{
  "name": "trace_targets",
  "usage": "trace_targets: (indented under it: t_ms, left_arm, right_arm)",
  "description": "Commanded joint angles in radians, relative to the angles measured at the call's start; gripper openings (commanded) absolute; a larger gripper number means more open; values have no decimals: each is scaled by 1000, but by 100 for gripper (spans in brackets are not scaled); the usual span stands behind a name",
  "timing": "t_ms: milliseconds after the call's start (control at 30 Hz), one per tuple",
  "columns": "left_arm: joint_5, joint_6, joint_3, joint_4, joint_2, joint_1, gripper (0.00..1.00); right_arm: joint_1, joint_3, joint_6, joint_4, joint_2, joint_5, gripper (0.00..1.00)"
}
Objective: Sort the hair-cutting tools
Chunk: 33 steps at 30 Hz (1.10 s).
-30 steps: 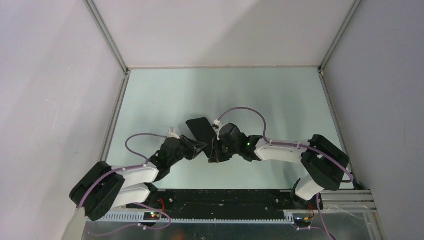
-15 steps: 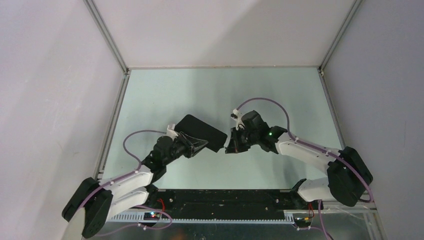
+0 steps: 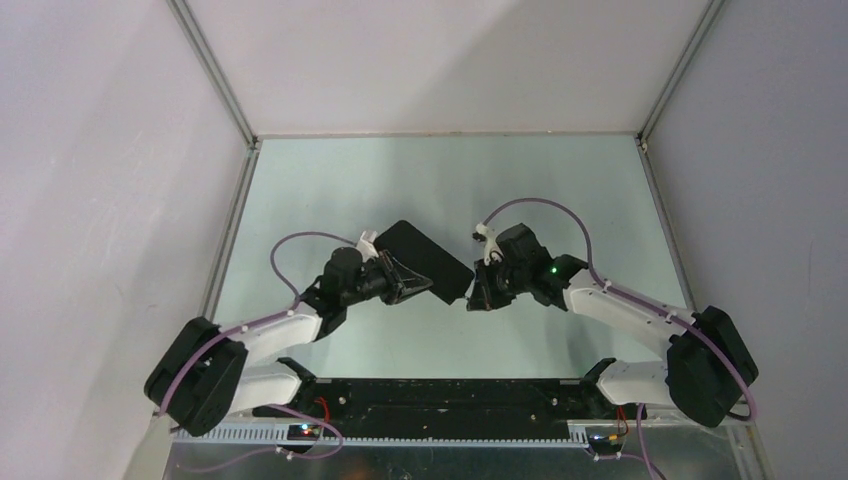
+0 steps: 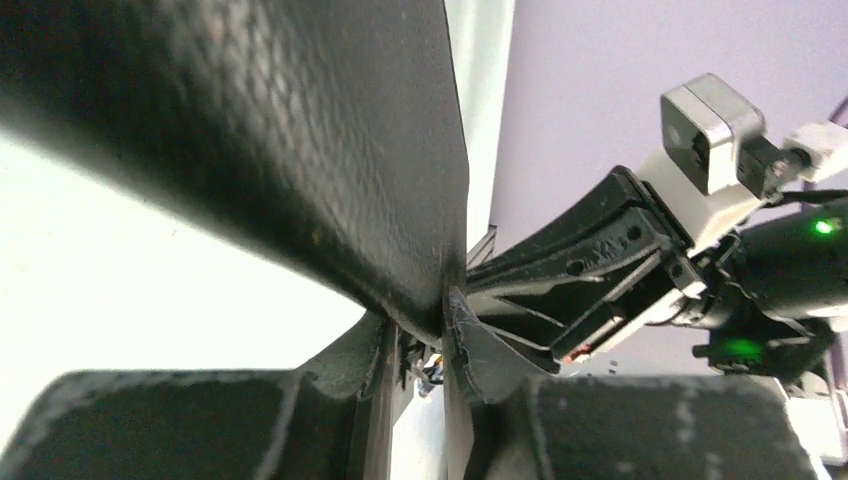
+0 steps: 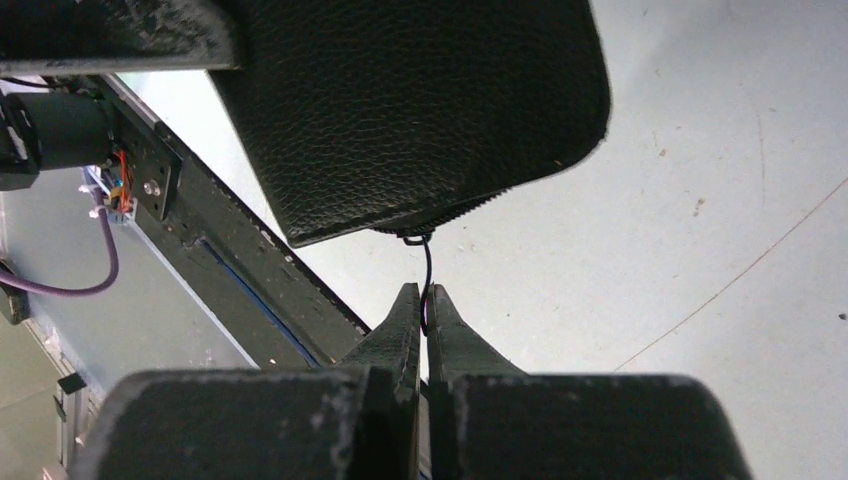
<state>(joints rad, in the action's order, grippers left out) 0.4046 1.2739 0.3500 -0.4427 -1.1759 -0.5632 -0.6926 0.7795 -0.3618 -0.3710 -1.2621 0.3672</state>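
At the middle of the table (image 3: 400,180), a black zip case (image 3: 425,258) is held between the two arms. In the top view its long axis is laid from 10 o'clock to 4 o'clock. The case's edge toward 7 o'clock is clamped by the left gripper (image 3: 420,287), whose fingers are seen in the left wrist view pressed against either face of the grained black cover. The right gripper (image 3: 478,297) is set just beside the case's 4 o'clock corner. In the right wrist view its fingers are pinched tight on a thin black zip pull (image 5: 428,270), which is hung from a small ring at the corner of the case. The pull is stretched straight between the ring and the fingertips. The case is held up off the table. The hair-cutting tools are shown in none of the views, so their place cannot be told.
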Motion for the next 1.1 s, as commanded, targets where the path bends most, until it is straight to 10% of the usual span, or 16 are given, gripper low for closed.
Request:
trace_targets:
  t_ms: [0,533,1067]
  left_arm:
    - [-68,-129,49,-3,-56,36,16]
    - [-302,15,-147,-26,44,42,87]
    - [-486,204,-308,80,329,-120,85]
  right_arm:
    - [-45,-24,-12,-104,9,-71,0]
    - [-212,140,-180,33,-252,-36,0]
    - [-277,228,-301,182,-357,-23,0]
